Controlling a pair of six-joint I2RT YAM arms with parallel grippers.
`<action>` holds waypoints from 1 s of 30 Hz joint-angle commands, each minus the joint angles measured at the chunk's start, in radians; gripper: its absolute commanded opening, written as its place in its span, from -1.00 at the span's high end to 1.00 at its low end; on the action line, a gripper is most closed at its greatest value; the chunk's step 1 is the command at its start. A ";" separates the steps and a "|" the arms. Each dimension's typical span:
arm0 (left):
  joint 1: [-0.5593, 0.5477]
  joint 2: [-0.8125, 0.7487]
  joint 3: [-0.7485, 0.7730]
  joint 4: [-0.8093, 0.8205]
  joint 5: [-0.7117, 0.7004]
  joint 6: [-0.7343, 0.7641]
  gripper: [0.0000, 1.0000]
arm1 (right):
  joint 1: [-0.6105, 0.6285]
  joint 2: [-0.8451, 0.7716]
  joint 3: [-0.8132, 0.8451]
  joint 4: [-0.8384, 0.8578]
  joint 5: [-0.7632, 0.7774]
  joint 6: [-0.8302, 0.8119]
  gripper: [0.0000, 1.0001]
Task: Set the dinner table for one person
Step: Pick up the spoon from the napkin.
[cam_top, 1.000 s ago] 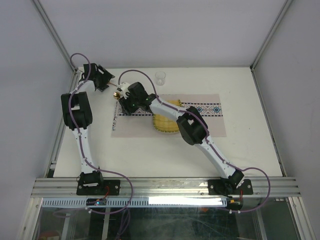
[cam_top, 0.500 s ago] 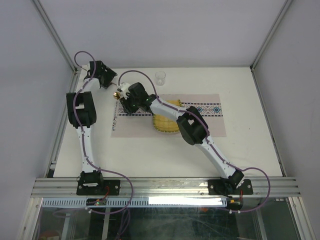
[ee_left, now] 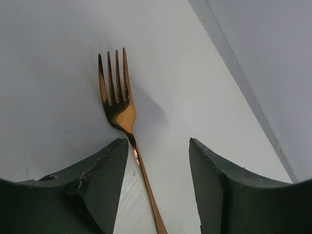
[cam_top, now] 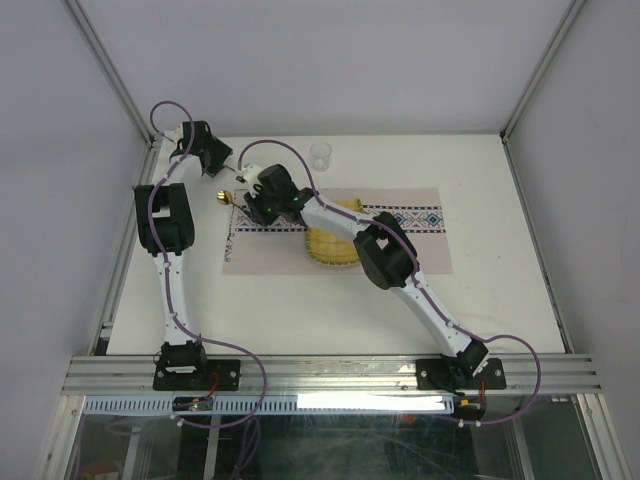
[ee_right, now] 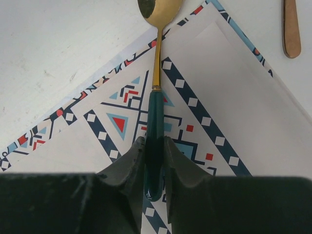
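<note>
The white dinner table point(cam_top: 490, 290) carries a pale placemat point(cam_top: 270, 255) with a yellow plate point(cam_top: 333, 250) on it. My right gripper point(cam_top: 252, 200) is shut on the green handle of a gold-bowled spoon point(ee_right: 155, 122), over the mat's far left corner point(ee_right: 117, 122). The spoon's bowl point(cam_top: 222, 197) reaches past the mat's edge. My left gripper point(cam_top: 212, 160) is open at the far left corner. In the left wrist view its jaws point(ee_left: 157, 146) straddle the handle of a copper fork point(ee_left: 117, 105) lying flat on the table, close to the left finger point(ee_left: 97, 180).
A clear plastic cup point(cam_top: 320, 155) stands on the table behind the mat. The end of a copper handle point(ee_right: 291, 29) lies on the table just past the mat's corner. The enclosure's metal post and side wall point(ee_left: 253, 97) stand close beside the left gripper.
My left gripper has moved slightly to the right. My right gripper has carried the spoon a little to the left, so its bowl now lies past the mat's edge.
</note>
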 commanded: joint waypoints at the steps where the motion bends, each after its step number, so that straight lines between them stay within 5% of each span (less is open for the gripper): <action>1: 0.000 0.034 -0.004 -0.107 -0.025 0.026 -0.10 | 0.007 -0.041 -0.018 -0.026 -0.011 0.003 0.71; 9: 0.004 0.009 -0.027 -0.107 -0.026 0.032 -0.13 | 0.008 -0.060 -0.022 -0.026 -0.005 0.007 0.96; 30: 0.013 -0.055 -0.092 -0.107 -0.033 0.059 -0.14 | 0.015 -0.246 -0.080 -0.020 0.123 -0.012 1.00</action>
